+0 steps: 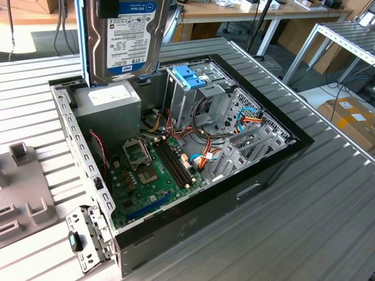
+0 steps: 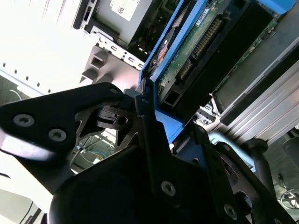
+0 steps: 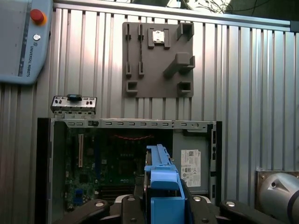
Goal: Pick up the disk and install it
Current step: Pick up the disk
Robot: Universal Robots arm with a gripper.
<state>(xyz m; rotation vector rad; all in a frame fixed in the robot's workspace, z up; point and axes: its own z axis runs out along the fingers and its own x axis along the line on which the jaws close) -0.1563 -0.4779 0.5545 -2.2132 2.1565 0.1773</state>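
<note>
The end effector (image 3: 163,207) is closed on the disk (image 1: 123,41), clamping it across its thickness. In the second wrist view one finger (image 2: 147,126) bears against one face. The disk hangs directly below the end effector, upright, in the upper left of the exterior view, with its white and blue label facing that camera. It is raised clear of the open computer case (image 1: 252,193), which lies on the ribbed metal surface (image 1: 328,228). In the first wrist view the disk shows edge-on between the fingers, over the case opening, roughly where the motherboard (image 3: 107,163) meets the grey box (image 3: 194,161) with the white sticker. The drive cage (image 1: 190,79) with the blue plastic top stands inside the case, to the exterior view's right of the disk and apart from it. A grey fixture plate (image 3: 159,58) lies on the surface beside the case.
</note>
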